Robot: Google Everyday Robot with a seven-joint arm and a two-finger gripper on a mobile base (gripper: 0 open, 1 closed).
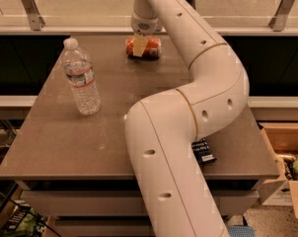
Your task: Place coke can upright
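The coke can, orange-red with silver ends, lies on its side near the far edge of the brown table. My gripper reaches down from the white arm and sits right at the can's left part, partly covering it. The arm crosses the middle of the view and hides the table's right centre.
A clear water bottle with a white cap stands upright at the table's left. A small dark packet lies near the front right edge. A cardboard box sits on the floor at right. A glass railing runs behind the table.
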